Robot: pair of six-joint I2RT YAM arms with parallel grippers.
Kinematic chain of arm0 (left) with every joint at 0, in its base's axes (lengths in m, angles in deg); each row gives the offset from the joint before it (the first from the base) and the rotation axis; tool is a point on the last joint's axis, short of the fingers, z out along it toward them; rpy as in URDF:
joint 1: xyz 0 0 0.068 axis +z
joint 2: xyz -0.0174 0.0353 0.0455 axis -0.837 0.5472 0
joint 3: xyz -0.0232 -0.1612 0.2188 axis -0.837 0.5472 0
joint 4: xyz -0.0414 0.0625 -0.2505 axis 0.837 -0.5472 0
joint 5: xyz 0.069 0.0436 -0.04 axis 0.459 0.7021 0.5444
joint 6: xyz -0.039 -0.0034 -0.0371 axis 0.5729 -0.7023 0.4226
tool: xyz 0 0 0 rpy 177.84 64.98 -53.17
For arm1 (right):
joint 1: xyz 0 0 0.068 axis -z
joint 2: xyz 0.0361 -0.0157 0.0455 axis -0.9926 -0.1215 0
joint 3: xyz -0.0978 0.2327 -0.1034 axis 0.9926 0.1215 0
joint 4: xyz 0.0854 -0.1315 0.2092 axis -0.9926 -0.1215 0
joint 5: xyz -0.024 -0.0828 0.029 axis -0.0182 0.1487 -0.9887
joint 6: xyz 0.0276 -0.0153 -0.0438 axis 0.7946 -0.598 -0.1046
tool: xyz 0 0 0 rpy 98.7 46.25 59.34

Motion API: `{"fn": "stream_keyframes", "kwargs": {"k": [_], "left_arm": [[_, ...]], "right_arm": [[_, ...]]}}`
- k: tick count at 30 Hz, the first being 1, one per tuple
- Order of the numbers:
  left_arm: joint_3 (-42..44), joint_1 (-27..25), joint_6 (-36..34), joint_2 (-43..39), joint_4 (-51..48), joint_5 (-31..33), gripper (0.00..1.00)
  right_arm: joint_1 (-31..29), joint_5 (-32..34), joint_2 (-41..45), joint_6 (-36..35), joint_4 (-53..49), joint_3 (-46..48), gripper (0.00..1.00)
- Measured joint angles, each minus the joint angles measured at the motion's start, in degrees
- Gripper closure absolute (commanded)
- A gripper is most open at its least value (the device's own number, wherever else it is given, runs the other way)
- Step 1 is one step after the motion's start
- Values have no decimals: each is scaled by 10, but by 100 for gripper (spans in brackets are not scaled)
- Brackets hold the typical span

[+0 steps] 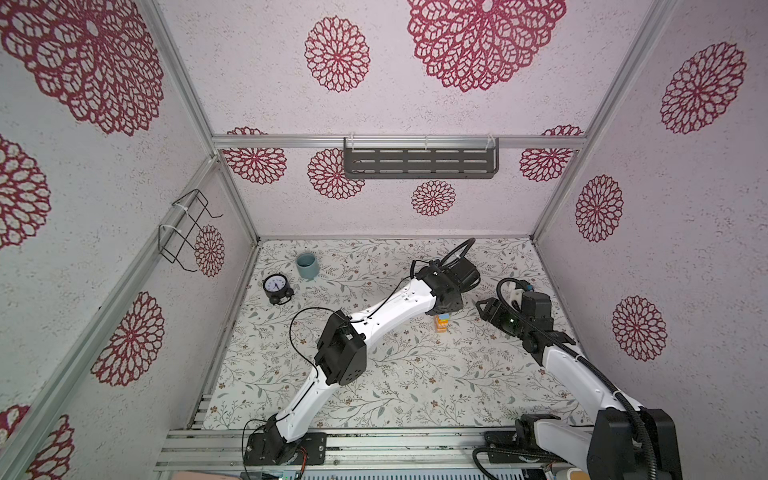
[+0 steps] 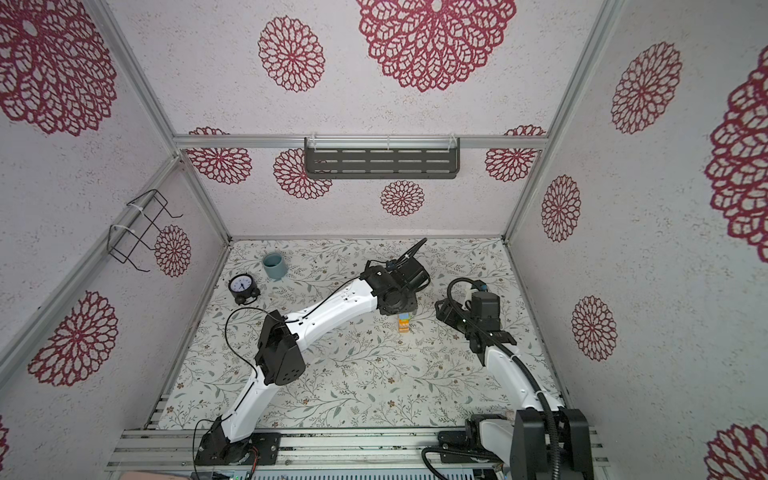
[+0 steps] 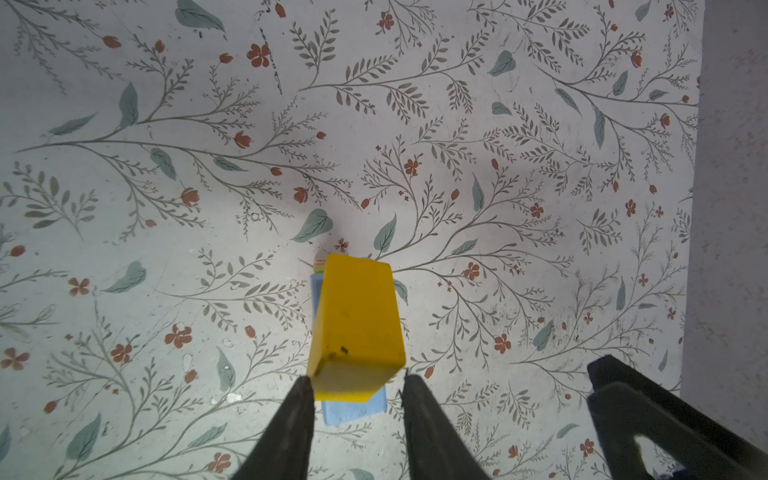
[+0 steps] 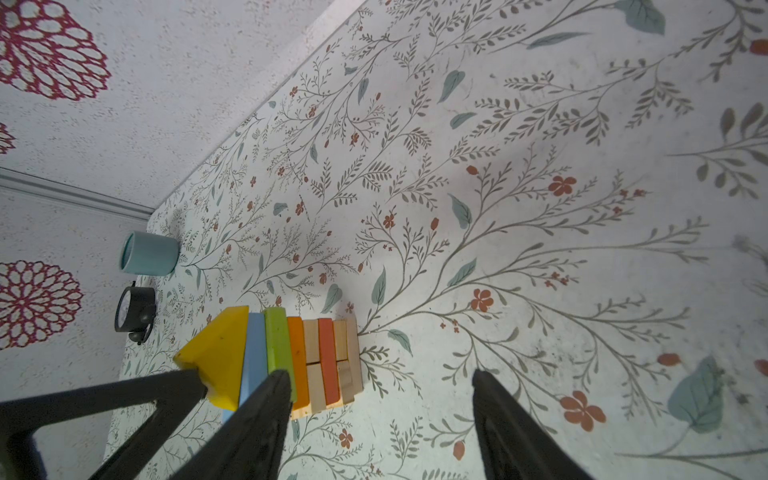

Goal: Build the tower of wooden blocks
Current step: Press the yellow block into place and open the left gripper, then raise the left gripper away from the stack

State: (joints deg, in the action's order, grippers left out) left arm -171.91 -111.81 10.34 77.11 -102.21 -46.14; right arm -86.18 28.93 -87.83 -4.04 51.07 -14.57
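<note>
Yellow block (image 3: 357,320) atop tower (image 4: 316,361), flanked by part-open left pincer (image 3: 356,376), grip unclear; right pincer (image 4: 380,374) wide open, empty

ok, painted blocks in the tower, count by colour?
yellow block: 1
light blue block: 1
green block: 1
orange block: 1
red block: 1
Total: 5 painted blocks showing. The plain wood pieces sit too close together to count.
</note>
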Motion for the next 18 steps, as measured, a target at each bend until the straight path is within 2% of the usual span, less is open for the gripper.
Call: {"fn": "stream_keyframes", "kwargs": {"k": [14,18], "left_arm": [[0,0,-1,0,0,0,57],[0,0,-2,0,0,0,52]], "right_arm": [[0,0,0,0,0,0,27],[0,-1,0,0,0,0,27]]}}
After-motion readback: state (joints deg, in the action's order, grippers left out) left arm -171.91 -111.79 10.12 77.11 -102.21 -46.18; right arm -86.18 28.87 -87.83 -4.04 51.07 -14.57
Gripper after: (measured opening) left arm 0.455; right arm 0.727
